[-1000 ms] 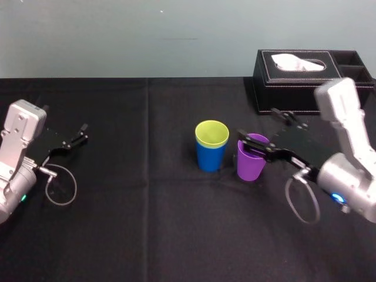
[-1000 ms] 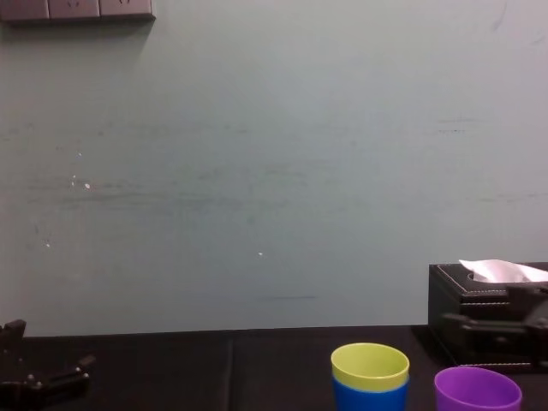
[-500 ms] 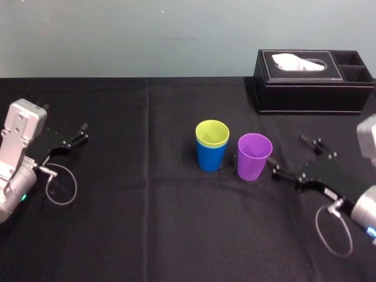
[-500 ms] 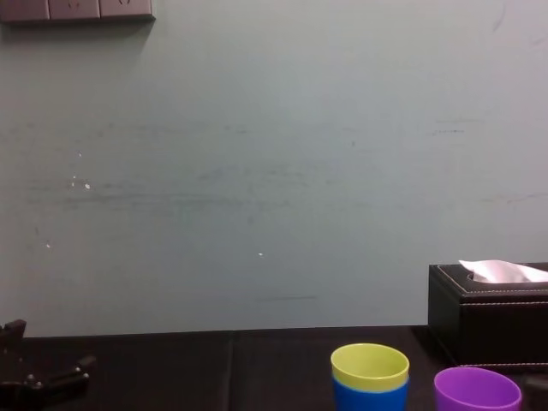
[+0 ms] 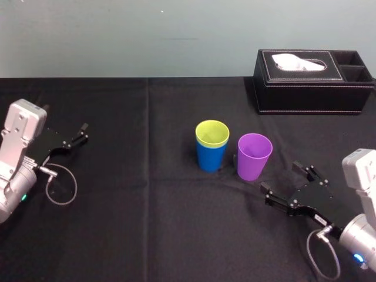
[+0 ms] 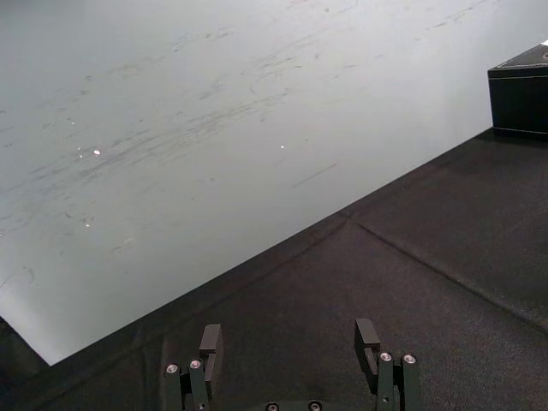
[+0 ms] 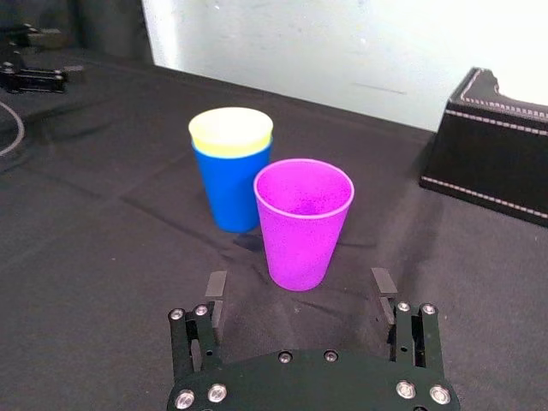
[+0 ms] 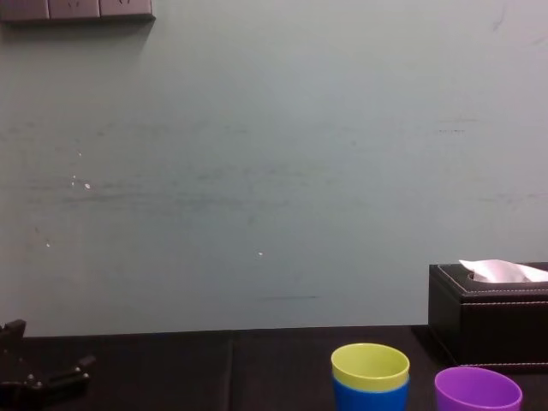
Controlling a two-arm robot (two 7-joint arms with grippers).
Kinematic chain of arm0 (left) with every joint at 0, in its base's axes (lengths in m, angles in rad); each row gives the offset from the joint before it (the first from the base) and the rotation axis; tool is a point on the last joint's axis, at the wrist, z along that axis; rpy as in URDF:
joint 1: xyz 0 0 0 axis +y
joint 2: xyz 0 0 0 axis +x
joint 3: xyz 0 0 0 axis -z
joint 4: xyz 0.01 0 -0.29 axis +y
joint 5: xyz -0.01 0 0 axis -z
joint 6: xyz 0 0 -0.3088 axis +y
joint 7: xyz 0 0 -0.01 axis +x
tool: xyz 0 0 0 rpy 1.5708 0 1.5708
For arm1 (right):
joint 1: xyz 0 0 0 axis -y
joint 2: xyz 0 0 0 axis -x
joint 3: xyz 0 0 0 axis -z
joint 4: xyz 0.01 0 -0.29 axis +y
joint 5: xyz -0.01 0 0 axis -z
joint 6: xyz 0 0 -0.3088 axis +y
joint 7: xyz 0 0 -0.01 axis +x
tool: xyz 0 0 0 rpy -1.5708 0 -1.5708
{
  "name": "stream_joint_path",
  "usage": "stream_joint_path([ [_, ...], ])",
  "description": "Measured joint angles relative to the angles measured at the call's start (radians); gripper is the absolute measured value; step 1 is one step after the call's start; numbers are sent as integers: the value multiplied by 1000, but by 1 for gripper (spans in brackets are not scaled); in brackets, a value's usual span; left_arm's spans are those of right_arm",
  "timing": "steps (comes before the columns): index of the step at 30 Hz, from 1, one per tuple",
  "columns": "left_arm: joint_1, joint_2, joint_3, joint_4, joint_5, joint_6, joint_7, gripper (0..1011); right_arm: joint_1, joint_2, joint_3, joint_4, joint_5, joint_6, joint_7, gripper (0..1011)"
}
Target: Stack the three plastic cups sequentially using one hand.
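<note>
**Op:** Status, quick?

**Me:** Black table (image 5: pixel 147 235). Tissue box (image 5: pixel 311 82) sits far right, not my business. Mid-table, the yellow-green cup (image 5: pixel 212 133) is nested in the blue cup (image 5: pixel 210 157), so the 1st stacking looks done. The purple cup (image 5: pixel 254 156) stands upright just right of that pair, apart from it.

**Op:** What's left?

**Me:** One cup, I reckon. Grab the purple, lift, drop it into the yellow-green. So one of two nestings done.

**Op:** Fingers?

**Me:** Right gripper (image 5: pixel 283 178) is low over the cloth, near side & right of the purple cup. It's spread wide, holding nothing, not touching the cup. Left gripper (image 5: pixel 81 133) is parked far left, also spread, empty.

**Op:** Do the views differ?

**Me:** Head cam gives the layout: both arms, all cups. Right wrist cam adds the line-up: purple cup straight ahead, beyond my fingertips (image 7: pixel 216 287), w/ the spread wider than the cup. Chest cam shows the side-on nesting, a yellow-green rim riding above blue. Left wrist cam gives cloth, wall & a box corner.
</note>
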Motion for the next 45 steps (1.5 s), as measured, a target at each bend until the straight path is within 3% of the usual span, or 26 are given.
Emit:
stream_joint_path([
  [33, 0, 0, 0, 0, 0, 0, 0, 1011, 128, -101, -79, 109, -59, 35, -49, 1003],
  [45, 0, 0, 0, 0, 0, 0, 0, 1011, 159, -137, -83, 125, -62, 66, -65, 1003],
])
